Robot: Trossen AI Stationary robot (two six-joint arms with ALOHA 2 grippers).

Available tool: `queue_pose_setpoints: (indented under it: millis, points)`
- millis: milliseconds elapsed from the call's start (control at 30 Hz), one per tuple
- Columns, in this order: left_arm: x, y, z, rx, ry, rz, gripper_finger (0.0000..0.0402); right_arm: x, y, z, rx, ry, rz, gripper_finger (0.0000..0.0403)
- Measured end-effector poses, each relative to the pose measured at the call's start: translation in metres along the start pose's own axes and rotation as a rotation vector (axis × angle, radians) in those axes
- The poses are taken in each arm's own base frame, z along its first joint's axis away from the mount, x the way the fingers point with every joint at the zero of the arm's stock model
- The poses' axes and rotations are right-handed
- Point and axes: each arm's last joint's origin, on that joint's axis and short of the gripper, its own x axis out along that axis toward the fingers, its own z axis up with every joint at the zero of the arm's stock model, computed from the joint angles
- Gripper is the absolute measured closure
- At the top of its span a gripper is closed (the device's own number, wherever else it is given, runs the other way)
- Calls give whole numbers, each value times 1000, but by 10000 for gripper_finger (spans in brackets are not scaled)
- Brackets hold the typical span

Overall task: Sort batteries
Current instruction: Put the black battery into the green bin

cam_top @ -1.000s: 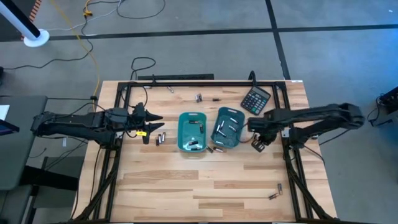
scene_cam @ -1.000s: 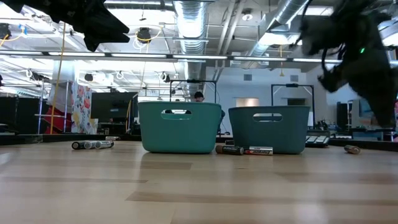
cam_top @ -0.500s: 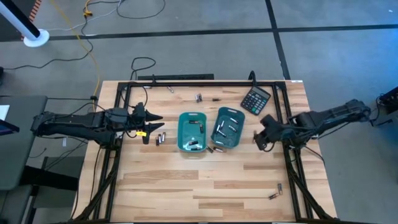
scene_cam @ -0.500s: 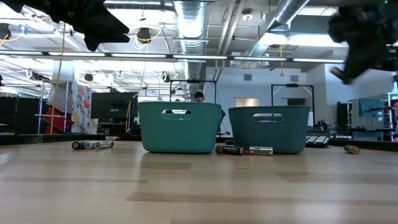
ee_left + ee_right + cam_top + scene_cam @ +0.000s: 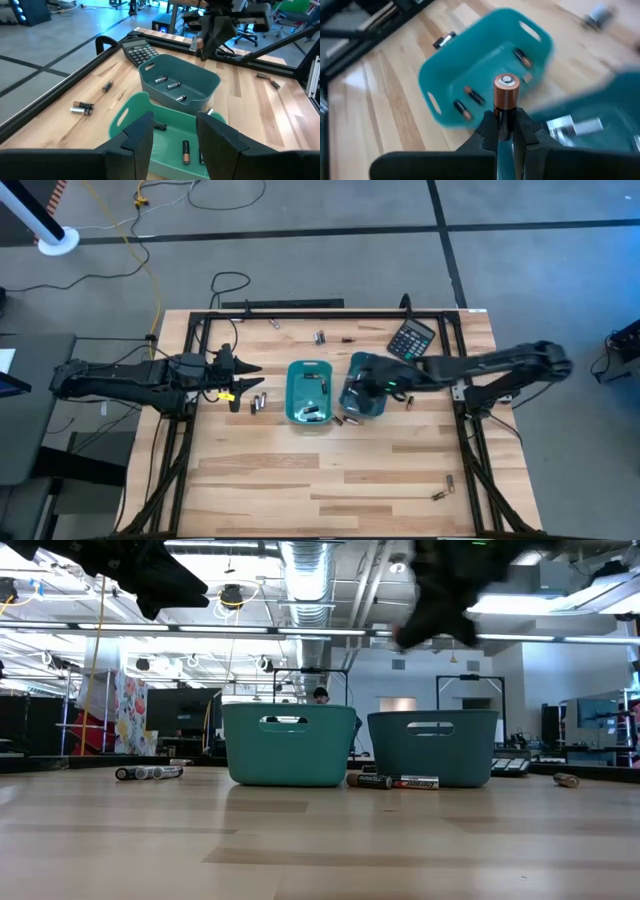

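Observation:
Two teal trays stand side by side mid-table, the left tray [image 5: 308, 392] and the right tray [image 5: 365, 387], each with a few batteries inside. My right gripper [image 5: 383, 385] hangs above the right tray's left half, shut on a battery [image 5: 506, 92] with a coppery end. My left gripper [image 5: 250, 380] waits left of the left tray, raised; its fingers [image 5: 141, 136] are open with nothing between them. Loose batteries lie on the wood by the left gripper [image 5: 257, 402] and in front of the trays [image 5: 390, 781]. My right gripper pinches the battery's dark end [image 5: 506, 116] between its two fingers [image 5: 490, 129]. The battery points out along the fingers, its coppery end [image 5: 506, 85] sticking past the tips. It comes slanting down from the table's right side. The battery is lifted clear above the trays.
A black calculator [image 5: 411, 339] lies at the far right, behind the right tray. More batteries lie near the far edge [image 5: 320, 336] and near the front right [image 5: 443, 490]. A black metal frame [image 5: 190, 430] borders the table's left, far and right sides.
My right gripper has risen from the wood right of the right tray and swung toward the table's left, ending above that tray. It has tipped up from pointing steeply down to a slant, fingers kept shut.

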Motion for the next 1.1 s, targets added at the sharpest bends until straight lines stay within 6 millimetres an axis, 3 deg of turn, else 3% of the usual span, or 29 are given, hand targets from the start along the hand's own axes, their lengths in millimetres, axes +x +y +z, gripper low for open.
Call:
queue_pose_setpoints:
  millis: [233,433,567,767,967,1100]
  points:
    - [0,0,0,-7,2,2,260,63,31,59,-240,159,-15,378]
    - [0,0,-1,-7,6,3,260,121,34,80,-311,377,-93,378]
    - [0,0,-1,-5,13,4,260,157,35,81,-362,489,-95,378]
    - [0,1,-6,-23,62,15,260,204,29,65,-424,679,-116,378]
    - [-1,2,-11,-37,111,25,260,234,18,51,-423,759,-128,378]
    - [-1,2,-12,-33,122,27,260,238,13,49,-408,776,-140,372]
